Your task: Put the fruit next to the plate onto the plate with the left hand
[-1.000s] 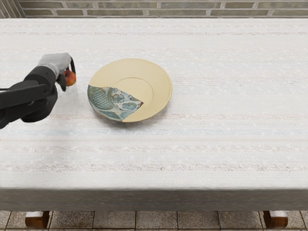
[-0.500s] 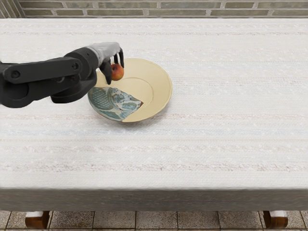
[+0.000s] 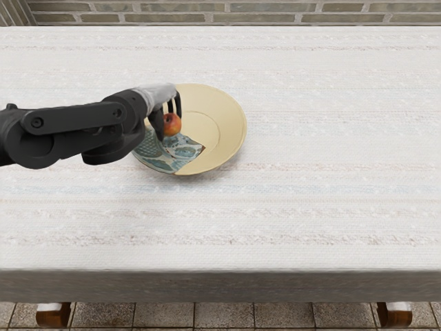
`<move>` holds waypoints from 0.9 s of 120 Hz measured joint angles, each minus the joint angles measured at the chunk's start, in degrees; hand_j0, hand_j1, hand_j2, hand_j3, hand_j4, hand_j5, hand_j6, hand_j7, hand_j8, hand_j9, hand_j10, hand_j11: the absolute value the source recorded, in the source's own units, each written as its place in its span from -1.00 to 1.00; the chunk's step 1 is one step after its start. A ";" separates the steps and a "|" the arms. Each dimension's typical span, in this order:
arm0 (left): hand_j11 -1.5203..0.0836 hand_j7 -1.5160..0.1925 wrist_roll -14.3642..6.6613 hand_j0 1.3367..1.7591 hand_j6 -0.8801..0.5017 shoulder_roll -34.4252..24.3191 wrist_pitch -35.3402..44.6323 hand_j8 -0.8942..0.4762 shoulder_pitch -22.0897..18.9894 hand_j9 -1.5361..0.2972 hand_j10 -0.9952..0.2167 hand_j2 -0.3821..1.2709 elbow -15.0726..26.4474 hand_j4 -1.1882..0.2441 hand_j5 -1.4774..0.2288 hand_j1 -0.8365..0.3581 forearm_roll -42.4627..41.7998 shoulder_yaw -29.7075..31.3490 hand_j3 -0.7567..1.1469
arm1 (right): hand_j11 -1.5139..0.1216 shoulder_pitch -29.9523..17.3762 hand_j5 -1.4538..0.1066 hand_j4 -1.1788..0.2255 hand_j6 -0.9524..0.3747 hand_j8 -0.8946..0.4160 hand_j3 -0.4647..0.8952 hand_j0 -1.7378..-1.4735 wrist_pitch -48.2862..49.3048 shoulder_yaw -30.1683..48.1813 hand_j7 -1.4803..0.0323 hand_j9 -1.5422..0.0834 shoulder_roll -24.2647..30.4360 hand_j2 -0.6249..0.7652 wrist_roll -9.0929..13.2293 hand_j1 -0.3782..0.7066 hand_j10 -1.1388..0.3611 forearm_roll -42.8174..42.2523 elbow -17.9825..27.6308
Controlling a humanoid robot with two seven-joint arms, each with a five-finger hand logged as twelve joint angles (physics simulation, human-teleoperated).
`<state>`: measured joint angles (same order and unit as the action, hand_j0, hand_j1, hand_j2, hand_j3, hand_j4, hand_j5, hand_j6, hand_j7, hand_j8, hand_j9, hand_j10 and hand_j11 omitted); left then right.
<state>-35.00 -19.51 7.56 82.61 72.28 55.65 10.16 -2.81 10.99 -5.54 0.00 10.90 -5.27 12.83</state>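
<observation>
White-clothed table (image 3: 310, 207); brick wall (image 3: 227, 12) behind; tiled floor (image 3: 220, 316).

Plate (image 3: 222, 124): left rim was hidden behind left hand (image 3: 161, 105). Fruit (image 3: 172, 125): was part-covered by fingers (image 3: 178, 105); contact with plate could not be told. Left arm (image 3: 62, 131), table (image 3: 310, 207): were cut off at picture edges.

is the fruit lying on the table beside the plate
No, the fruit is held in the left robot hand, over the left part of the plate.
</observation>
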 joint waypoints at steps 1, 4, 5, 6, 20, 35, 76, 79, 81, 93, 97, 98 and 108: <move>-0.22 -0.28 0.00 0.51 -0.41 0.00 0.02 -0.54 0.00 -0.30 -0.47 -0.02 0.00 -0.16 -0.35 -0.13 0.02 0.00 -0.20 | 0.83 0.00 0.84 0.66 0.41 0.34 -0.32 -0.40 0.00 0.00 0.93 0.87 0.00 -0.11 0.00 -0.91 0.50 0.00 0.00; -0.16 -0.22 0.00 0.51 -0.39 0.00 0.07 -0.50 0.00 -0.25 -0.41 -0.07 -0.01 -0.12 -0.29 -0.09 0.09 -0.01 -0.20 | 0.83 0.00 0.84 0.66 0.41 0.34 -0.32 -0.40 0.00 0.00 0.93 0.87 0.00 -0.11 0.00 -0.91 0.50 0.00 0.00; -0.14 -0.20 0.00 0.51 -0.38 0.00 0.09 -0.49 0.04 -0.23 -0.39 -0.09 -0.01 -0.11 -0.26 -0.07 0.10 -0.02 -0.20 | 0.83 0.01 0.84 0.66 0.41 0.34 -0.32 -0.40 0.00 0.00 0.93 0.87 0.00 -0.11 0.00 -0.91 0.50 0.00 0.00; -0.12 -0.18 0.00 0.51 -0.37 0.00 0.11 -0.47 0.07 -0.21 -0.37 -0.10 -0.01 -0.09 -0.24 -0.05 0.12 -0.02 -0.20 | 0.83 0.01 0.84 0.66 0.41 0.34 -0.32 -0.40 0.00 0.00 0.93 0.87 0.00 -0.11 0.00 -0.91 0.50 0.00 0.00; 0.23 0.15 0.00 0.52 -0.17 -0.09 0.22 -0.22 0.30 0.10 -0.02 -0.28 -0.03 0.16 0.10 0.29 0.06 -0.11 -0.20 | 0.83 0.00 0.84 0.66 0.41 0.34 -0.32 -0.40 0.00 0.00 0.93 0.87 0.00 -0.11 0.00 -0.91 0.50 0.00 0.00; 0.53 0.43 0.00 0.52 0.02 -2.56 -2.00 0.02 3.22 0.36 0.28 -0.39 0.09 0.38 0.38 0.60 -5.65 -1.59 -0.20 | 0.83 0.00 0.84 0.66 0.41 0.34 -0.32 -0.40 0.00 0.00 0.93 0.87 0.00 -0.11 0.00 -0.91 0.50 0.00 0.00; 0.82 0.70 0.00 0.52 0.22 -27.30 -38.87 0.24 -1.61 0.61 0.56 -0.51 0.68 0.60 0.66 0.91 -40.17 -23.40 -0.20 | 0.83 0.00 0.84 0.66 0.41 0.34 -0.32 -0.40 0.00 0.00 0.93 0.87 0.00 -0.11 0.00 -0.91 0.50 0.00 0.00; 0.83 0.71 0.00 0.52 0.22 -28.90 -39.66 0.25 -3.03 0.62 0.57 -0.51 0.68 0.60 0.67 0.91 -43.31 -24.01 -0.20 | 0.83 0.00 0.84 0.66 0.41 0.34 -0.32 -0.40 0.00 0.00 0.93 0.87 0.00 -0.11 0.00 -0.91 0.50 0.00 0.02; 0.83 0.72 0.00 0.52 0.23 -29.68 -40.09 0.25 -4.23 0.62 0.58 -0.51 0.68 0.61 0.67 0.92 -45.40 -24.39 -0.20 | 0.83 0.00 0.84 0.66 0.41 0.34 -0.32 -0.40 0.00 0.00 0.93 0.87 0.00 -0.11 0.00 -0.91 0.50 0.00 0.03; 0.85 0.74 0.00 0.52 0.24 -33.80 -41.65 0.27 -13.21 0.64 0.60 -0.52 0.65 0.62 0.69 0.94 -54.51 -27.78 -0.20 | 0.83 0.00 0.84 0.66 0.41 0.34 -0.32 -0.40 0.00 0.00 0.93 0.87 0.00 -0.11 0.00 -0.91 0.50 0.00 0.06; 0.86 0.74 0.00 0.52 0.24 -35.32 -41.91 0.27 -14.16 0.64 0.60 -0.53 0.61 0.63 0.70 0.95 -56.33 -28.81 -0.20 | 0.83 0.00 0.84 0.66 0.41 0.34 -0.32 -0.40 0.00 -0.01 0.93 0.87 0.00 -0.11 0.00 -0.91 0.50 0.00 0.10; 0.86 0.74 0.00 0.52 0.25 -35.57 -41.96 0.27 -14.59 0.65 0.61 -0.53 0.60 0.63 0.70 0.95 -56.70 -29.03 -0.20 | 0.83 0.00 0.84 0.66 0.41 0.34 -0.32 -0.40 0.00 0.00 0.93 0.87 0.00 -0.11 0.00 -0.91 0.50 0.00 0.09; 0.87 0.75 0.00 0.52 0.25 -35.96 -42.33 0.28 -15.82 0.65 0.62 -0.53 0.54 0.64 0.71 0.96 -59.08 -30.40 -0.20 | 0.83 0.00 0.84 0.66 0.41 0.34 -0.32 -0.40 0.00 0.00 0.93 0.87 0.00 -0.11 0.00 -0.91 0.50 0.00 0.12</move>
<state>-35.00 -55.47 -34.76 66.79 72.82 -3.42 -20.24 -2.81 10.99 -5.54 0.00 10.90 -5.27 12.95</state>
